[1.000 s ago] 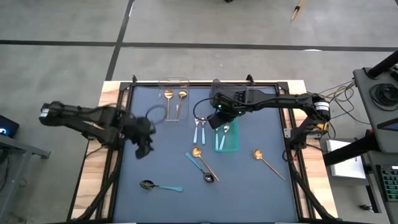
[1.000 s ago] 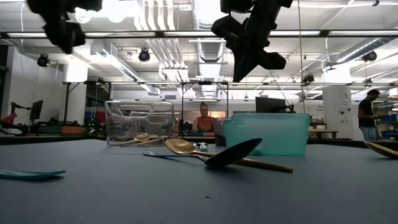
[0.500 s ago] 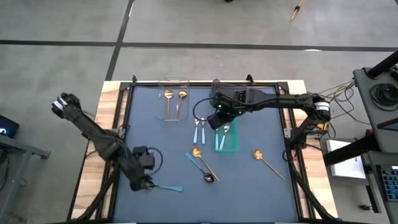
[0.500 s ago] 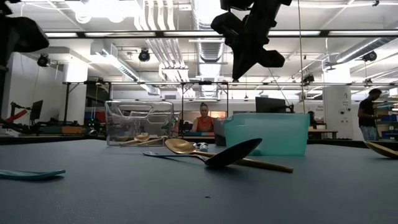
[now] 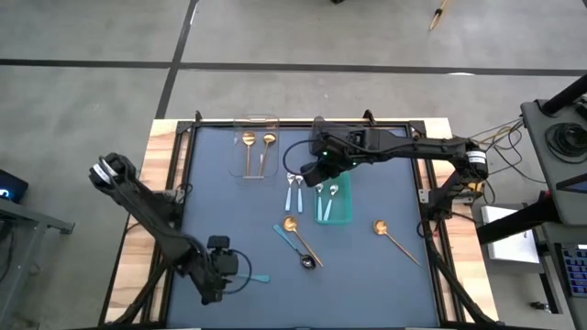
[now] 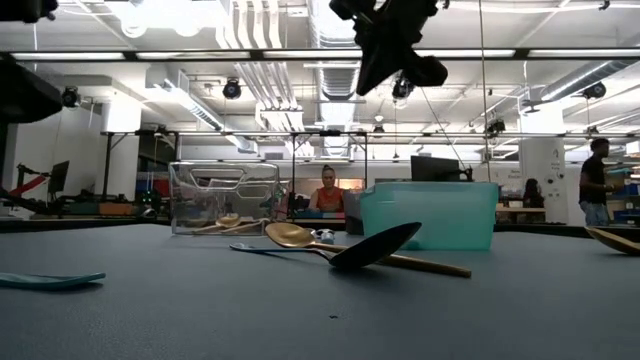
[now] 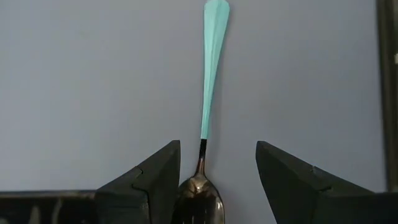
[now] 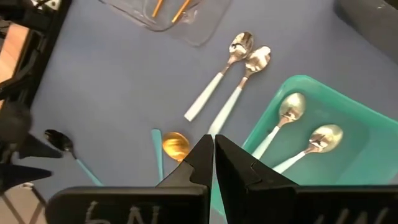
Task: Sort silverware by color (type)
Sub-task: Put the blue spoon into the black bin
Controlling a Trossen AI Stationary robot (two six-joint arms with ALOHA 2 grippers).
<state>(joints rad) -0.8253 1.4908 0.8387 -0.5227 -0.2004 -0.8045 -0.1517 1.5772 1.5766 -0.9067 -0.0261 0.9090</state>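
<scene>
The left gripper (image 5: 218,272) is low over the near left part of the table (image 5: 385,266), right above a dark spoon with a teal handle (image 7: 208,112). Its fingers (image 7: 149,180) are wide apart, one on each side of the spoon's dark bowl, and they do not seem to touch it, though the bowl is partly cut off at the picture's edge. The right gripper (image 5: 315,172) hangs high over the far middle of the table, and its fingers (image 8: 202,158) are pressed together with nothing between them. Under it, two silver spoons with light-blue handles (image 8: 224,93) lie side by side on the table, just beside the teal bin (image 5: 345,216). Two more silver spoons (image 8: 298,134) lie inside that bin. Two gold spoons (image 5: 258,145) sit in the clear bin (image 5: 256,120) at the far side. Near the middle, a gold spoon (image 5: 299,233) and another dark spoon (image 5: 301,254) cross each other. One more gold spoon (image 5: 390,235) lies alone on the right.
</scene>
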